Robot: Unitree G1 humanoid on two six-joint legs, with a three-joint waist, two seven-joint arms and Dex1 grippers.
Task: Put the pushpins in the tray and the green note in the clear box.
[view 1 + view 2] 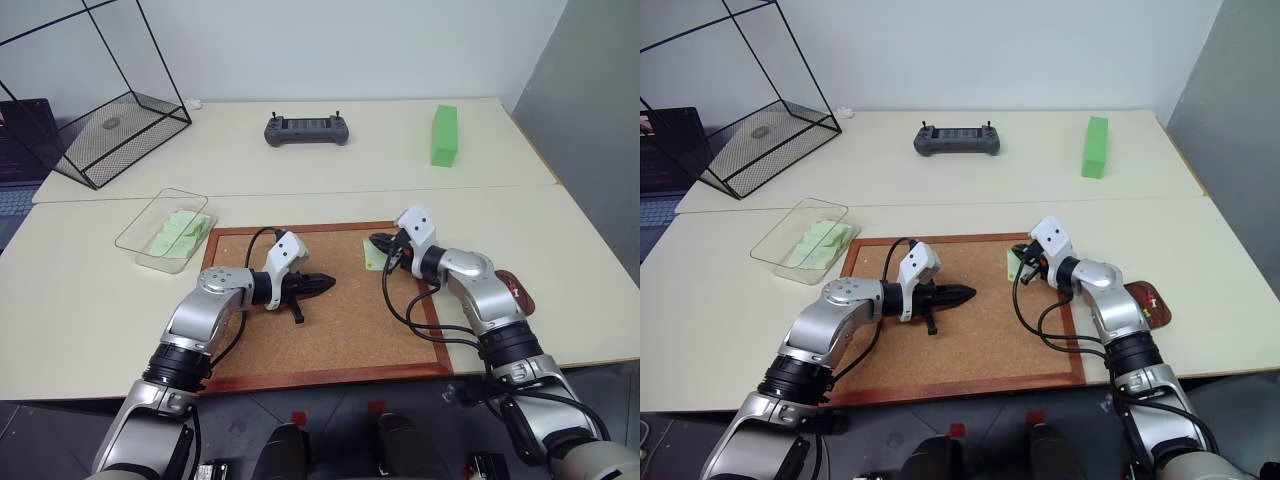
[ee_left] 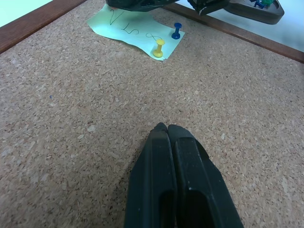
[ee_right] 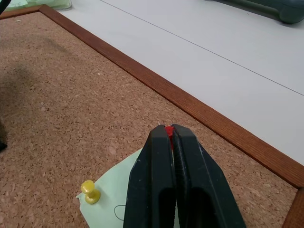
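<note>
Head views: my left claw (image 1: 322, 283) was shut on nothing, hovering over the middle of the cork board (image 1: 330, 340) that lay near the tabletop's front edge. My right claw (image 1: 381, 243) was closed over the green note (image 1: 373, 258), which sat by the board's far right corner. The clear box (image 1: 137, 245) stood on the tabletop just off the board's far left corner, with pale green slips already inside. The tray (image 1: 1157, 303) lay just off the board's right edge, partly hidden by my right arm.

Left wrist view: fingers pressed together, empty, cork below. Ahead, the note was still pinned by a yellow pushpin (image 2: 158, 48) and a blue pushpin (image 2: 176, 31); the tray's rim (image 2: 266, 18) showed beyond the frame, with a pin or two in it.

Right wrist view: fingers shut on a red pushpin (image 3: 168, 131), only a sliver of its head visible at the tips, right above the note, with the yellow pin alongside.

Handling, my read: pins are tiny, light, hard and slick, so pinch the waist of the head and pull straight out. The note is thin, floppy and tearable; I'd take a lifted free edge once both pins are out.
</note>
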